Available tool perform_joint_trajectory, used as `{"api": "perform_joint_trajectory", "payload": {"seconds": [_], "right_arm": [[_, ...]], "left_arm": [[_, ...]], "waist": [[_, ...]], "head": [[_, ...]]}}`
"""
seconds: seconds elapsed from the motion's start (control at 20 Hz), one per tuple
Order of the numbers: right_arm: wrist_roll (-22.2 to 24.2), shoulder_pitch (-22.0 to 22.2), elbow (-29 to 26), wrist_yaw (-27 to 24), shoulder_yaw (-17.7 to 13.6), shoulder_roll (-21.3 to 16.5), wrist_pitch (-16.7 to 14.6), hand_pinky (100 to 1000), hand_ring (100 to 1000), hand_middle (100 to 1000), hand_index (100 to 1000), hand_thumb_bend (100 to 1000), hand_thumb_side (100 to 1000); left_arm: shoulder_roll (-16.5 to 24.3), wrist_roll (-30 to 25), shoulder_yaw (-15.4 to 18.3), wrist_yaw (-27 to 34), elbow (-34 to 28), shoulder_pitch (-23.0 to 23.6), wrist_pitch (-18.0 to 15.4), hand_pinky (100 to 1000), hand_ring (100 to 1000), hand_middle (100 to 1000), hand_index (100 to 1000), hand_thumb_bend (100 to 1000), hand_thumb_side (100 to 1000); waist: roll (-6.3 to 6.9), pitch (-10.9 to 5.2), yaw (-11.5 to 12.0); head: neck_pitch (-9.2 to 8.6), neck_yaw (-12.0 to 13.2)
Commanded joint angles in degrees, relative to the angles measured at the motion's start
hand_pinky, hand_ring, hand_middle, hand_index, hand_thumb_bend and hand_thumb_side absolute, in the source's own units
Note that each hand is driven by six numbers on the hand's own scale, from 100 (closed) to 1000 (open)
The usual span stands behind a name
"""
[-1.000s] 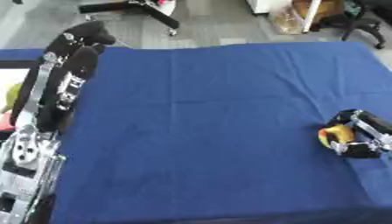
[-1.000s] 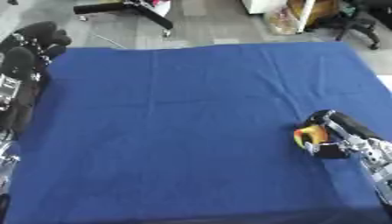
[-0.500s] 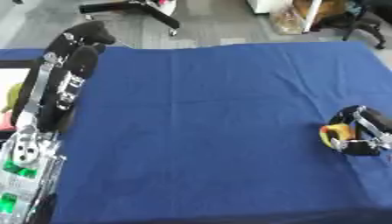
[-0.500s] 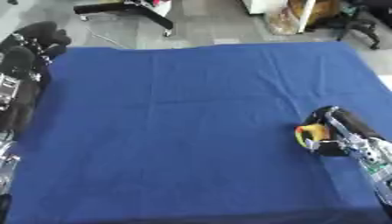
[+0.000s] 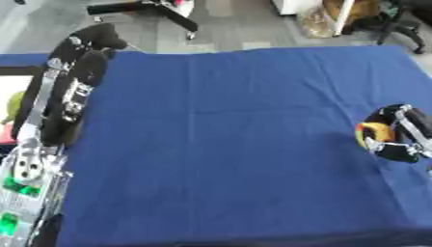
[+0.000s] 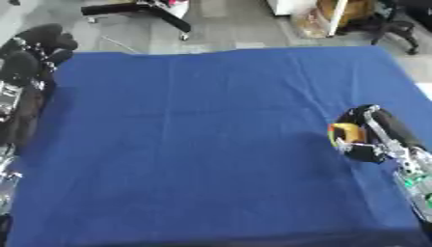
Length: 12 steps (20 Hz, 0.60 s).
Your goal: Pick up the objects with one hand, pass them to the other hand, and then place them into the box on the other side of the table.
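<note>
Right hand [image 6: 369,137] is down at the right edge of the desk [image 6: 194,144], fingers curled around a small yellow-orange object [image 6: 345,132], and it has risen a little over the last second: same curl, the object still tucked against the inner side of the fingers. The object is lifted clear of the blue cloth [image 5: 228,144]; it sits low, just above the surface.

Over on the far left, the left hand [image 5: 94,41] is held high above the left edge of the desk, fingers curled and holding nothing, forearm running down toward the lower left corner. No change there.

Beside that arm, off the desk's left edge, a pale surface with a yellow-green shape [image 5: 13,103] peeks out. Beyond the far edge, a chair base [image 5: 152,7] stands on the grey floor.
</note>
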Motion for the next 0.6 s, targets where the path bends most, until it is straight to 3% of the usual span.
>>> {"api": "perform_joint_trajectory", "payload": {"seconds": [0.05, 0.3, 0.6], "right_arm": [[-0.74, -1.02, -3.0, -1.51, -0.71, -1.71, 0.23, 225, 485, 463, 154, 100, 100], [-0.42, -1.76, -6.8, -3.9, -0.54, -2.19, 0.76, 223, 483, 460, 154, 100, 100], [0.75, -6.02, -17.23, -9.66, 1.08, -3.82, 1.03, 216, 470, 442, 155, 100, 100]], "left_arm": [[0.22, 0.27, 0.38, -0.12, -1.21, -0.43, -0.1, 939, 913, 665, 839, 617, 741], [0.22, 0.31, 0.16, -0.13, -1.21, -0.28, 0.39, 939, 913, 663, 838, 613, 743], [-0.55, 0.02, -1.44, 0.64, -1.21, 0.19, 2.48, 941, 916, 658, 836, 602, 747]], "waist": [[-0.16, -0.46, 0.0], [-0.26, -0.53, -0.02], [-0.4, -0.8, -0.18]], "head": [[-0.16, -0.25], [-0.16, -0.33], [-0.16, 0.14]]}}
